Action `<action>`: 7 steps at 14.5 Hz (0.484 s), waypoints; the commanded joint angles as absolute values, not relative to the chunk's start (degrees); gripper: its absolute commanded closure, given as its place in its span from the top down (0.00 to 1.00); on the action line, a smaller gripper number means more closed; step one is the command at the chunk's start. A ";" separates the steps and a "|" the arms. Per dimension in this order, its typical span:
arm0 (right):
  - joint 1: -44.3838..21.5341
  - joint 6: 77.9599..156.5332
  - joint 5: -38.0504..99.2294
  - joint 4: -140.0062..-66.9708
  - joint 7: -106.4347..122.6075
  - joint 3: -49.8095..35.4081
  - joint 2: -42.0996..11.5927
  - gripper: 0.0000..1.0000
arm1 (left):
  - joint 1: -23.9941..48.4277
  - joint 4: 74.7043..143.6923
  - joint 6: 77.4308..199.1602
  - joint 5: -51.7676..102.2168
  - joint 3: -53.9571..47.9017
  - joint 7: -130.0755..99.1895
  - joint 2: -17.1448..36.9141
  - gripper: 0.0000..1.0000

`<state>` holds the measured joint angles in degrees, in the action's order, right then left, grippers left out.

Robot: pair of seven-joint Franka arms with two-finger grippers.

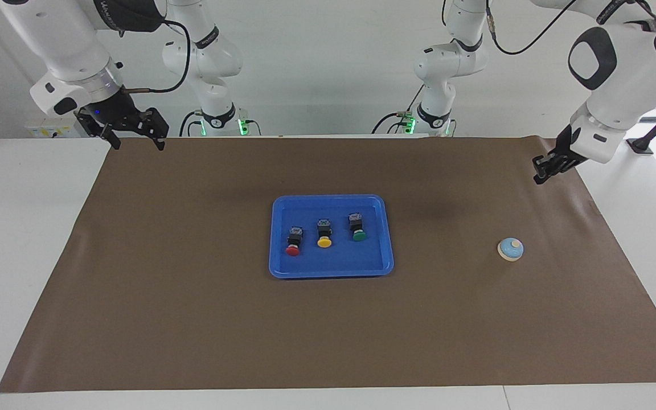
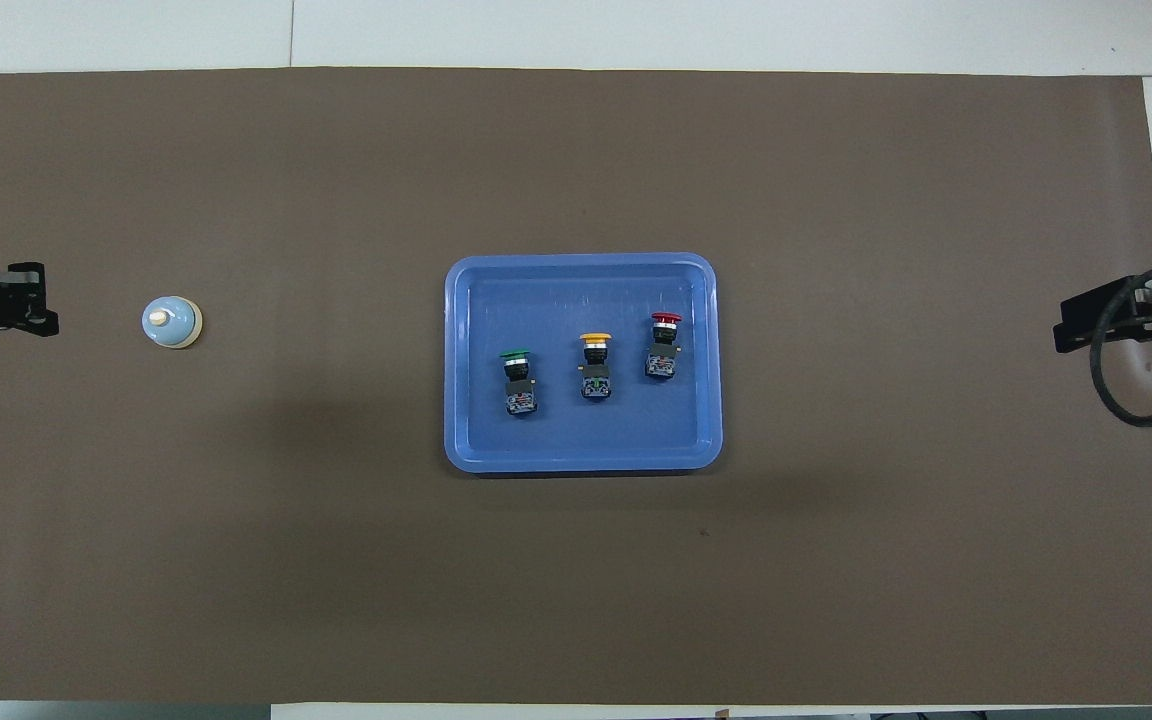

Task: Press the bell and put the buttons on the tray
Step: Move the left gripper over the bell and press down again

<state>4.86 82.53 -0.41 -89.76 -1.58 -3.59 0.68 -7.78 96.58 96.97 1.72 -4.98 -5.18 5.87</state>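
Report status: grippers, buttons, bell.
Left gripper over mat near bell, not touching; right gripper open, waiting. Red, yellow, green button in tray. Nothing in the way.

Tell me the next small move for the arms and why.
Probably bring the left gripper down onto the bell to press its knob. All three buttons already lie in the tray, the bell stands untouched at the left arm's end, and the right gripper waits at its own end.
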 commanded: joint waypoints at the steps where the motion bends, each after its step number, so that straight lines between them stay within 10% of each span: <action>1: 5.71 81.83 -0.44 -90.09 -2.02 -4.31 1.32 1.00 | -8.00 97.73 101.67 2.81 -5.10 -5.36 9.57 0.00; 7: 5.71 81.83 -0.44 -90.00 -1.93 -4.31 1.32 1.00 | -9.67 107.03 116.16 2.37 -5.01 -1.58 10.02 0.00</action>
<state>4.86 82.53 -0.41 -89.76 -1.58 -3.59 0.68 -8.91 102.25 110.59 1.72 -4.82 -3.23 11.43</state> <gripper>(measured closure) 0.000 0.991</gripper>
